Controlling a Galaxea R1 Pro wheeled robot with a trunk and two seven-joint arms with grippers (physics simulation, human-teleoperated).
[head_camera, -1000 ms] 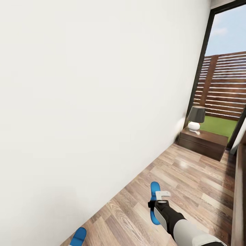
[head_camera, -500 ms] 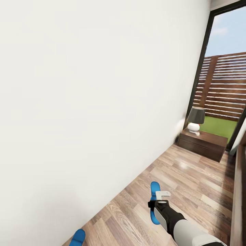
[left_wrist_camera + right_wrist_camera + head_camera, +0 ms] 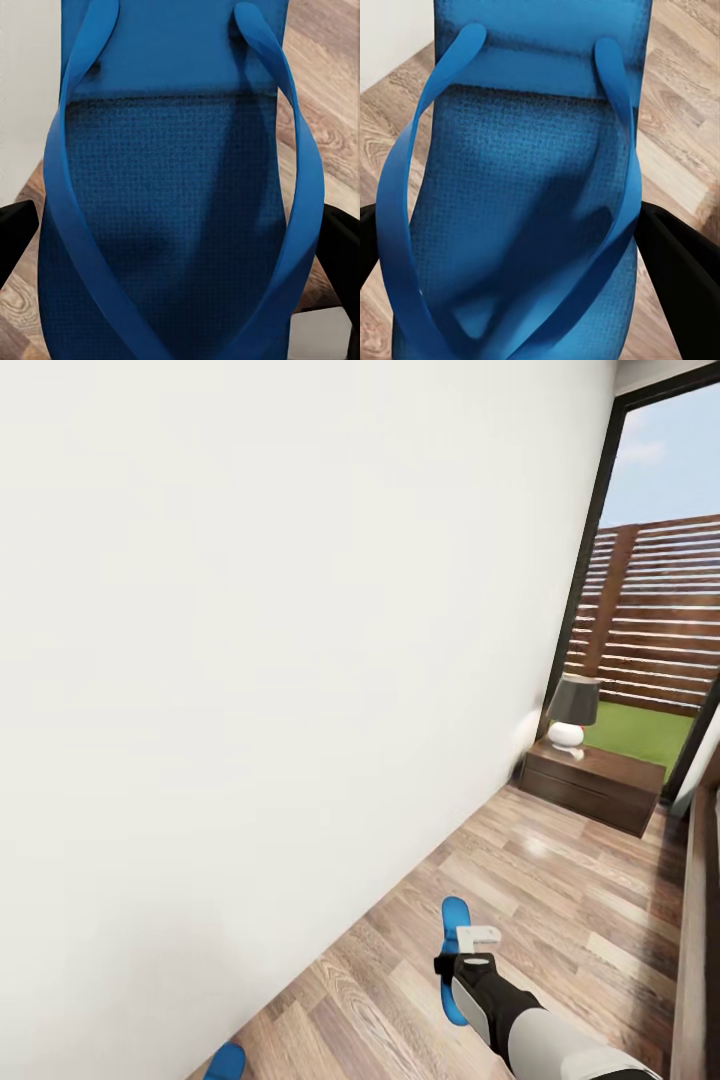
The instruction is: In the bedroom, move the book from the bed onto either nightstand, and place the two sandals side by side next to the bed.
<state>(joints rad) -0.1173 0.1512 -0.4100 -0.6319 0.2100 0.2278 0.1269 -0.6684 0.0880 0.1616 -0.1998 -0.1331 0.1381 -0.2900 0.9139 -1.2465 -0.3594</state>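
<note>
Two bright-blue sandals are held, one in each gripper. In the head view my right gripper [image 3: 456, 963] is shut on a sandal [image 3: 455, 916] that points forward above the wood floor. The tip of the other sandal [image 3: 228, 1063] shows at the bottom edge near the wall. In the left wrist view my left gripper [image 3: 180, 247] is shut on its sandal [image 3: 172, 187], with a black finger [image 3: 15, 232] at each side. The right wrist view shows the right gripper [image 3: 521, 255] shut on its sandal [image 3: 525, 172]. A nightstand [image 3: 595, 785] stands far ahead. The bed frame [image 3: 695, 940] runs along the right edge. The book is out of view.
A long white wall [image 3: 280, 690] runs close along my left. A grey-shaded lamp [image 3: 572, 710] stands on the nightstand beside a tall black-framed window [image 3: 655, 620] with a slatted fence behind. Wood-plank floor [image 3: 560, 880] stretches between the wall and the bed.
The left-hand sandal has sunk lower toward the picture's bottom edge. The right arm with its sandal sits slightly lower, and the nightstand slightly lower, so the view has shifted a little.
</note>
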